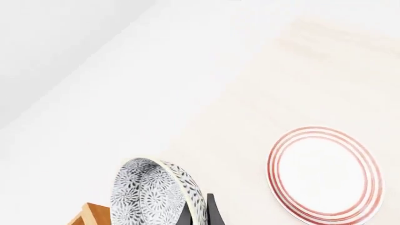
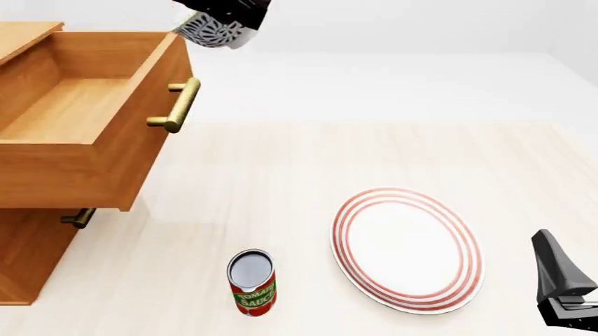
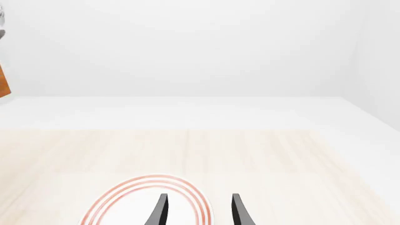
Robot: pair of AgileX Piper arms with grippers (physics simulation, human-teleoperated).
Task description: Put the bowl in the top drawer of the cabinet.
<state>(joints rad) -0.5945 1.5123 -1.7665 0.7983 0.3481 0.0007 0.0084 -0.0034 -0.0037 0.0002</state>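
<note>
Left hand (image 2: 224, 17) high near the front view's top edge, closed on the bowl (image 2: 207, 31), carried tilted just beyond the front corner of the top drawer (image 2: 84, 105). Right hand (image 3: 196, 211) low at the desk's right, fingers parted, gripping nothing, near the plate's edge. Cabinet (image 2: 28, 259) at left, top drawer pulled out wide, lower drawer handle (image 2: 80, 218) showing beneath. Desk (image 2: 280, 168) pale wood. Red-ringed plate (image 2: 407, 248) flat right of centre. Tomato sauce can (image 2: 252, 282) upright, left of the plate.
</note>
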